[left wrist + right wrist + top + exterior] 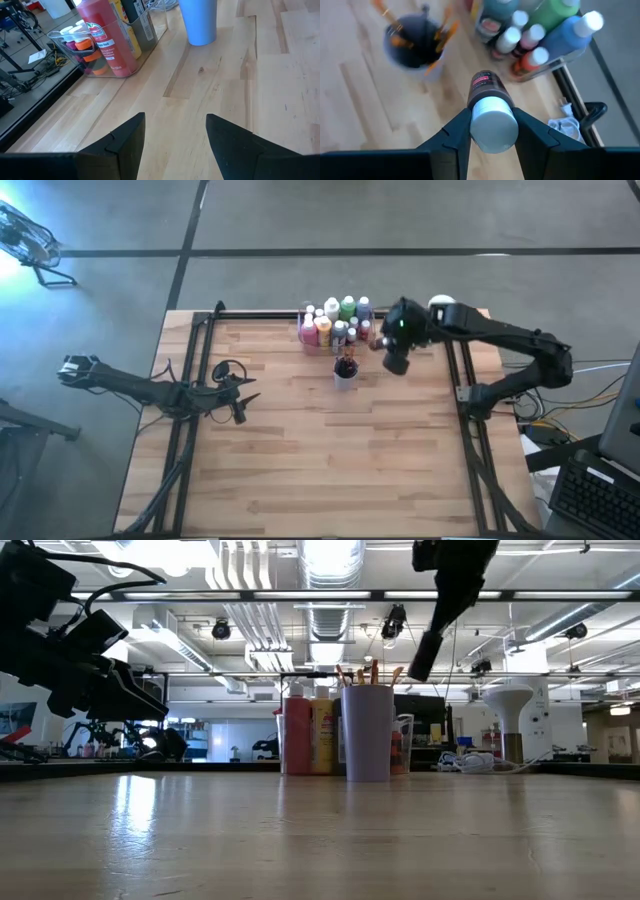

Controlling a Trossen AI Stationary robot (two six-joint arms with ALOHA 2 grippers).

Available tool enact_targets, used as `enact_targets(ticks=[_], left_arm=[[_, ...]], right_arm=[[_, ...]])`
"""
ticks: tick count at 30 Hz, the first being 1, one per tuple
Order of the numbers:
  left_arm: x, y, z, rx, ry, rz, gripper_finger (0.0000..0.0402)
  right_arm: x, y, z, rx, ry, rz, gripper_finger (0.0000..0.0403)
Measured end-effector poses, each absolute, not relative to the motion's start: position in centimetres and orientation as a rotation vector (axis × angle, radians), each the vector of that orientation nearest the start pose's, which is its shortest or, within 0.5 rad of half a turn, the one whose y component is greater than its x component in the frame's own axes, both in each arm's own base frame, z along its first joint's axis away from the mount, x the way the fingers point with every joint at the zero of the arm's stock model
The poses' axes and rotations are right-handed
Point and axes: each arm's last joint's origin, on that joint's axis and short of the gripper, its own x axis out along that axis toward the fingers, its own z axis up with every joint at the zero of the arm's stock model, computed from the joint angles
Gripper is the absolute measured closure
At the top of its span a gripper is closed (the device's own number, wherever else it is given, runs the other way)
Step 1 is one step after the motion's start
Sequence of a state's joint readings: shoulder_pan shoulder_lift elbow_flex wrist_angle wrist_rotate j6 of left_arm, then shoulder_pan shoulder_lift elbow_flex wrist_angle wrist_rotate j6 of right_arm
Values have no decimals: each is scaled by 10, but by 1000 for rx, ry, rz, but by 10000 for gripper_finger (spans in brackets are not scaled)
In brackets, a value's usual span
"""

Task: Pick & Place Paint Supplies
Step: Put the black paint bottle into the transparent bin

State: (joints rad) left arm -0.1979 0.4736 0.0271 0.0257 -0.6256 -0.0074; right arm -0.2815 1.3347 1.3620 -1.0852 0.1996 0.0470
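The right tool is clenched on a brown paint bottle with a white cap, holding it in the air above the far right part of the desk. Just left of it stands a pale cup holding brushes. Beyond the cup, at the far edge, a clear tray holds the other paint bottles, white-capped and in red, yellow, green, blue and pink. The left tool hangs released over the desk's left side, well apart from the tray.
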Motion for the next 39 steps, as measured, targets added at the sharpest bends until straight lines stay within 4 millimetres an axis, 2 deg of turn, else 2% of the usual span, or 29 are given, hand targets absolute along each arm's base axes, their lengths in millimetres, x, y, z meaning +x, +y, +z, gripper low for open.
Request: enact_targets(ticks=[7,16,26,30,39], left_arm=[[116,-6,135,163,387,422,186],[116,-6,135,162,387,423,186],[116,-6,135,162,387,423,186],[116,-6,135,162,387,423,186],[116,-6,135,162,387,423,186]], right_arm=[[238,-119,337,156,1027,-480,285],[252,-152,318,149,1075,-483,289],[276,-170,323,150,1081,-426,289],[278,-173,319,164,1155,-422,289],[278,-178,317,169,1127,-441,289]])
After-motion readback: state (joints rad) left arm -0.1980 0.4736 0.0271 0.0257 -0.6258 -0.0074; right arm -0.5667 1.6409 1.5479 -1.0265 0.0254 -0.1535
